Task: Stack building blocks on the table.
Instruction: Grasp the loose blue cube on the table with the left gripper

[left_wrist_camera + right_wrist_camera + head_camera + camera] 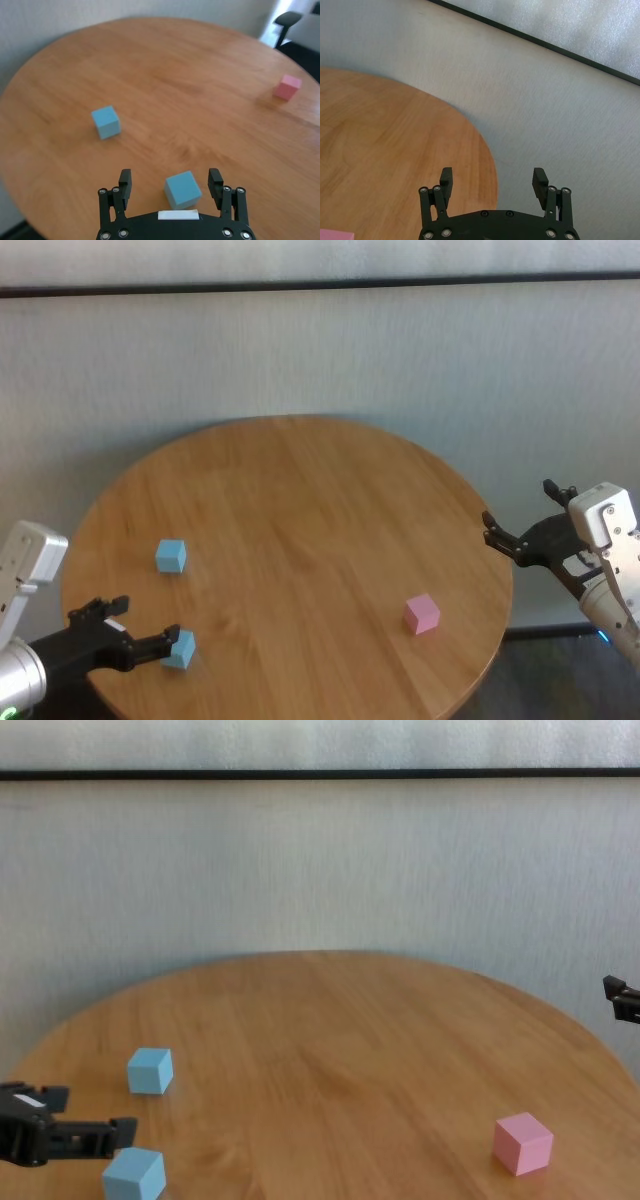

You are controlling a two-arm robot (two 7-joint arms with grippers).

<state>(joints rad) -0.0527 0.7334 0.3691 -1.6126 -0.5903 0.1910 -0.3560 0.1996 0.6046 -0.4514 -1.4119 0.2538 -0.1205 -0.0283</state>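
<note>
L gripper was spread open above and short of near blue block, block off-centre toward one finger; closing now would meet only air. Far blue block sat near it, pink block well apart. R gripper open, off table edge.

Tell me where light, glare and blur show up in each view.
Head view: a pale sheen crosses the table, and the left gripper looks slightly smeared. Left wrist view: the near blue block is crisp, while the pink block looks soft beside a bright overexposed corner. Right wrist view: the right gripper hangs past the table edge, evenly lit. Chest view: flat light, faint shadows.
</note>
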